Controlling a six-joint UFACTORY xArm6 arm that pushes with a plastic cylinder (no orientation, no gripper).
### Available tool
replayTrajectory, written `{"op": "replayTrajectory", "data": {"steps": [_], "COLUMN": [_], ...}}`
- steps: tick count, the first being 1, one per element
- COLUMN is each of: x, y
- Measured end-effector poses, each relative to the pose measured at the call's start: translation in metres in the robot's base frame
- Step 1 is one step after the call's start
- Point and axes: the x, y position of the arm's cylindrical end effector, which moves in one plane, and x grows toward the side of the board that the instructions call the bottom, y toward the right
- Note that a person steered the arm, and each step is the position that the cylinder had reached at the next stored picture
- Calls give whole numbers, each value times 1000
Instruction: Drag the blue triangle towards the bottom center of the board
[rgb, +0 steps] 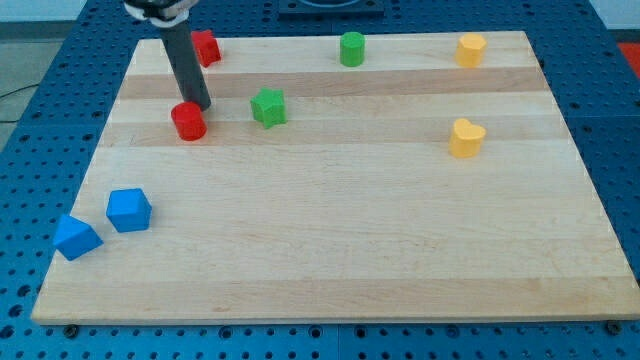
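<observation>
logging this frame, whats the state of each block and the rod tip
my tip: on the board, just behind the red cylinder, about touching
red cylinder: upright
red block: top edge, partly behind the rod
green star: flat, untouched
green cylinder: upright
yellow blocks: untouched
blue cube: untouched
blue triangle: lower left edge, not yet moved

Wooden board (330, 260) on a blue perforated table (40, 90). A blue cube (129, 210) lay at nine o'clock; red cylinder (188, 121), red block (206, 47) and green star (268, 107) at eleven; green cylinder (351, 48) at twelve; yellow blocks (470, 48) (465, 138) at two.
</observation>
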Motion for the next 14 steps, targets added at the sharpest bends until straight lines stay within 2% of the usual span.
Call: {"op": "replayTrajectory", "data": {"steps": [1,2,3,4,5,6,7,8,9,10,11,12,14], "x": [7,12,42,53,37,37,40,71,115,141,149,181,200], "y": [5,39,35,-15,-22,-13,39,61,-25,-116,-122,-114,-123]}}
